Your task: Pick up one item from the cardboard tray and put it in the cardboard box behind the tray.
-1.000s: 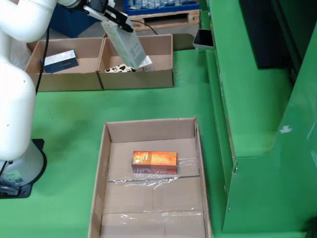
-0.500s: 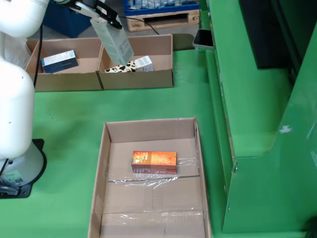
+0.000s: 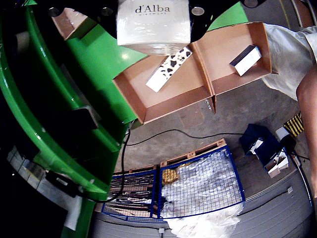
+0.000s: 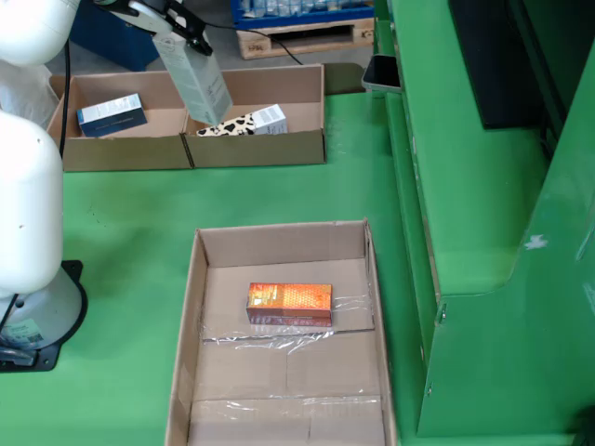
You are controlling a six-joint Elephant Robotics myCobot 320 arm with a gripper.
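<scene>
My gripper (image 4: 175, 26) is shut on a tall white d'Alba carton (image 4: 195, 82), which hangs tilted above the wall shared by the two cardboard boxes at the back. In the wrist view the carton (image 3: 153, 25) fills the top, clamped in my gripper (image 3: 153, 7). The right-hand box (image 4: 302, 139) holds a cow-patterned carton (image 4: 226, 128) with a white end (image 4: 271, 116). The left-hand box (image 4: 65, 139) holds a blue-and-white carton (image 4: 112, 114). In front, an orange carton (image 4: 289, 304) lies in the cardboard tray (image 4: 284, 243).
The white arm and its base (image 4: 28, 279) fill the left side. A green machine frame (image 4: 483, 232) walls off the right. In the wrist view a person's arm (image 3: 304, 84) shows at the right, beyond the boxes, and a blue wire cage (image 3: 198, 183) stands on the floor.
My gripper has carried the white carton leftward, from over the right-hand box toward the wall between the two boxes, and the carton now hangs more upright.
</scene>
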